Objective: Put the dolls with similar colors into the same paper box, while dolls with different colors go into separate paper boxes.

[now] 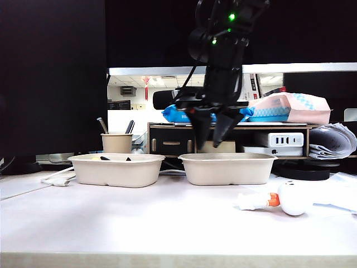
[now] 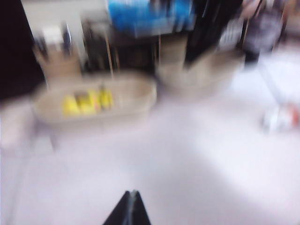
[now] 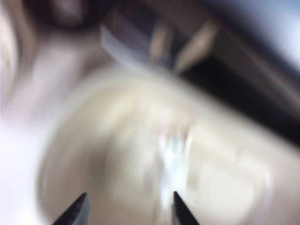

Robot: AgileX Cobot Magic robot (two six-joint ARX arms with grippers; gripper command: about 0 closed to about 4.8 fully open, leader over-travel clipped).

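Two beige paper boxes stand side by side, the left box [image 1: 117,169] [image 2: 93,105] and the right box [image 1: 227,168] [image 2: 201,70]. Two yellow dolls [image 2: 86,102] lie in the left box. My right gripper [image 1: 211,145] [image 3: 130,197] hangs open just above the right box. A blurred slim white doll [image 3: 173,159] lies inside that box, clear of the fingers. The white round-headed doll with the orange neck [image 1: 285,198] [image 2: 280,117] lies on the table to the right. My left gripper [image 2: 132,194] is shut and empty over the near table; the exterior view does not show it.
A beige pen cup [image 1: 116,142] stands behind the left box. Behind both boxes is a low shelf with drawers [image 1: 173,140], a white power strip [image 1: 281,139] and stacked papers [image 1: 333,142]. A white cable [image 1: 56,178] lies at the left.
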